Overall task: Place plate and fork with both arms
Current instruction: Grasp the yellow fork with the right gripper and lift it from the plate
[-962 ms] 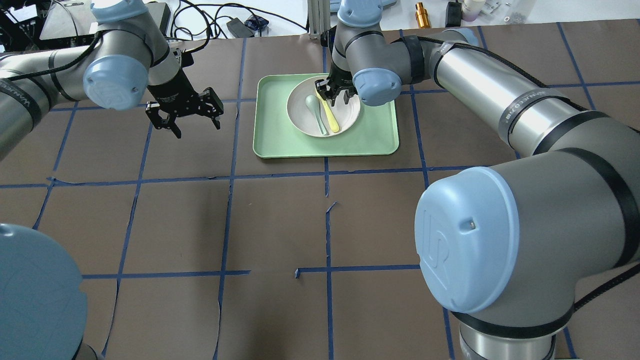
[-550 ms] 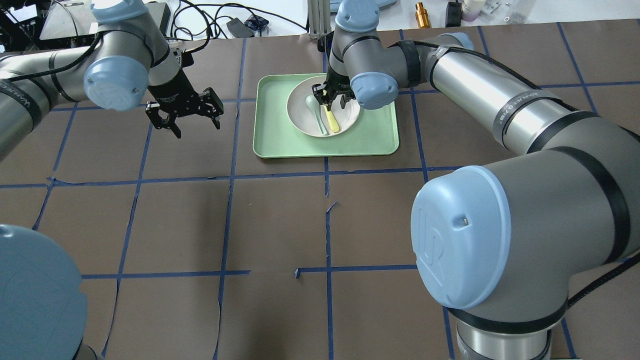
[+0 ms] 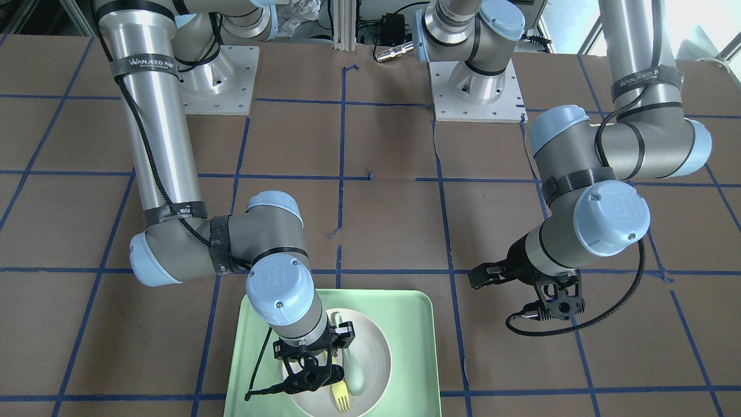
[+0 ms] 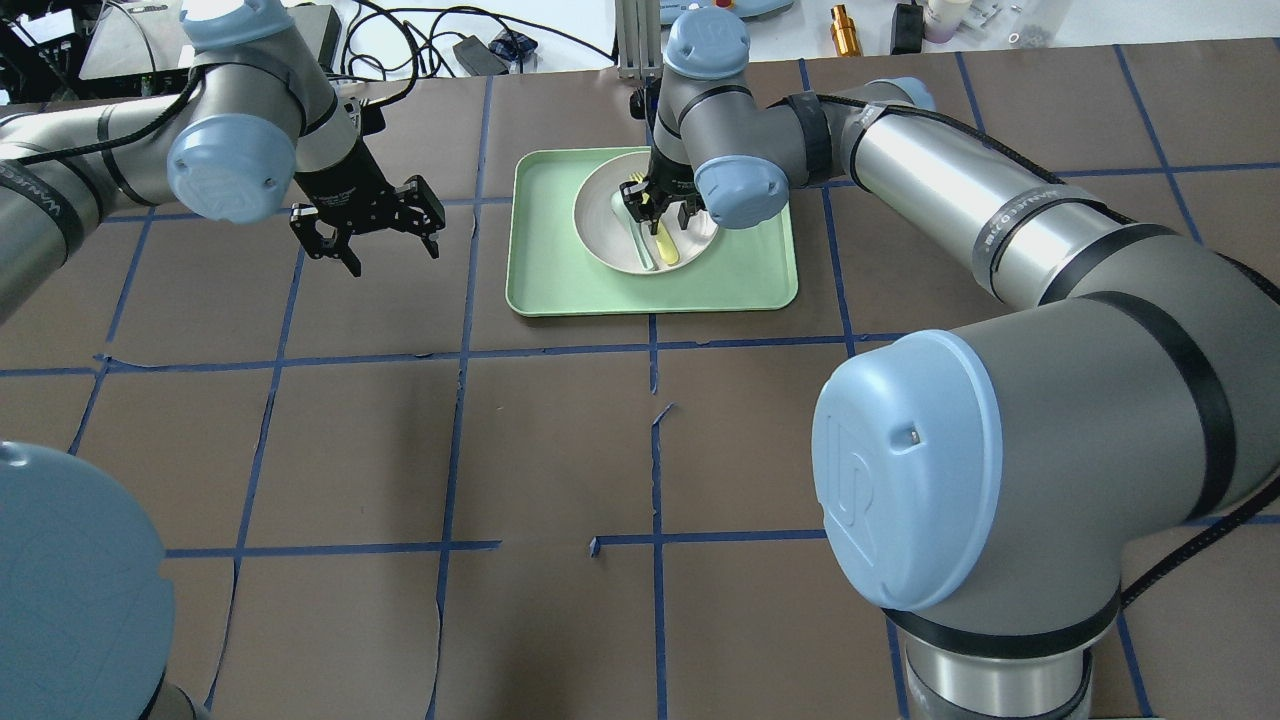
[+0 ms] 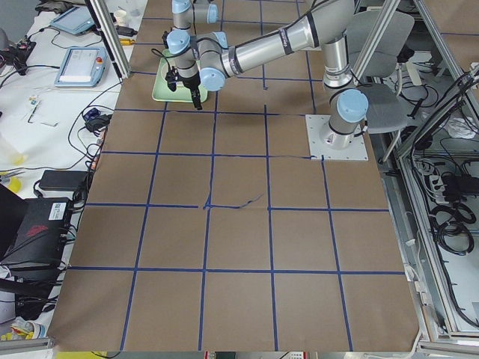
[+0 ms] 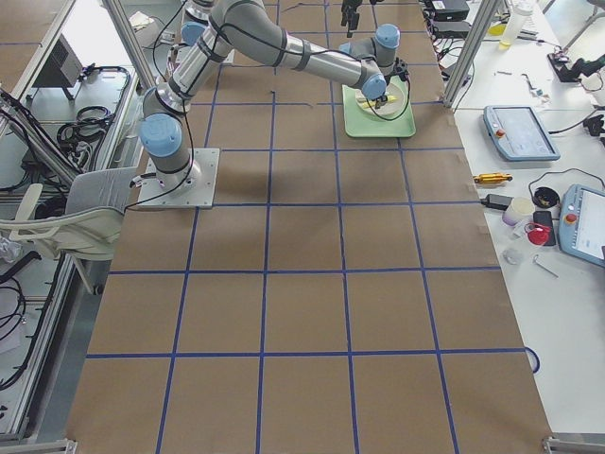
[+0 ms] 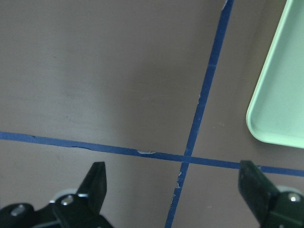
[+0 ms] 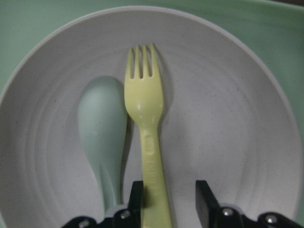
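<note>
The white plate sits in the light-green tray. The pale yellow fork lies in the plate, tines pointing away from the robot. My right gripper is low in the plate with its fingers either side of the fork's handle. One finger is against the handle and there is a gap at the other, so it is open. It also shows in the overhead view. My left gripper is open and empty, above the table left of the tray.
A pale grey-green spoon lies in the plate, touching the fork's left side. The tray's corner shows at the right of the left wrist view. Blue tape lines cross the brown table cover. Cables and devices lie beyond the far edge.
My right gripper has come down into the plate and now straddles the fork's handle. The left arm has barely moved.
</note>
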Motion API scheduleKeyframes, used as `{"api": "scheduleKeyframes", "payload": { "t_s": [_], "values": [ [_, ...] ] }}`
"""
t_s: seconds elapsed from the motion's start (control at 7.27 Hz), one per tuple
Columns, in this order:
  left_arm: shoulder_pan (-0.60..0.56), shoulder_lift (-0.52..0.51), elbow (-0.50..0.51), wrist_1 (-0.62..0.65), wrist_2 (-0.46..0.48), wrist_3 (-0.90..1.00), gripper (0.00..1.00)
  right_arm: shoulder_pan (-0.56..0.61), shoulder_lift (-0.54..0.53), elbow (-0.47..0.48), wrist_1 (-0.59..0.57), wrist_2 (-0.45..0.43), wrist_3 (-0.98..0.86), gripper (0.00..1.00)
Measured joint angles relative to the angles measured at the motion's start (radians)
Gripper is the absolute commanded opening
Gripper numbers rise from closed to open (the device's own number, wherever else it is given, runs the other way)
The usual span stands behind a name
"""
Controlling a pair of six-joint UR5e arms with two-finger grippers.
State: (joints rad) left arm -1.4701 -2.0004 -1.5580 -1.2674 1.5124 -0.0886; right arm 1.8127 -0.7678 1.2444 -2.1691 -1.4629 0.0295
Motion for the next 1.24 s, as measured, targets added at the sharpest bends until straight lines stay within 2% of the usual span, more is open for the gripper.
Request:
{"api": "scheduleKeyframes", "payload": {
  "t_s": [0.14,0.28,0.41,0.55,1.24],
  "values": [
    [0.0,-0.008,0.0,0.01,-0.001,0.0,1.0,0.001,0.0,0.001,0.0,-0.002,0.0,0.48],
    [0.0,-0.015,0.0,0.029,-0.002,0.0,1.0,0.001,0.001,0.001,0.0,-0.004,0.001,0.36],
    [0.001,-0.019,0.0,0.046,-0.003,0.0,1.0,0.002,0.002,0.001,0.001,-0.005,0.001,0.22],
    [0.002,-0.022,0.0,0.054,-0.004,0.001,1.0,0.002,0.002,0.001,0.001,-0.006,0.0,0.0],
    [0.003,-0.022,-0.012,0.06,-0.003,0.001,1.0,0.002,-0.014,0.001,0.006,-0.013,0.032,0.0]
  ]
}}
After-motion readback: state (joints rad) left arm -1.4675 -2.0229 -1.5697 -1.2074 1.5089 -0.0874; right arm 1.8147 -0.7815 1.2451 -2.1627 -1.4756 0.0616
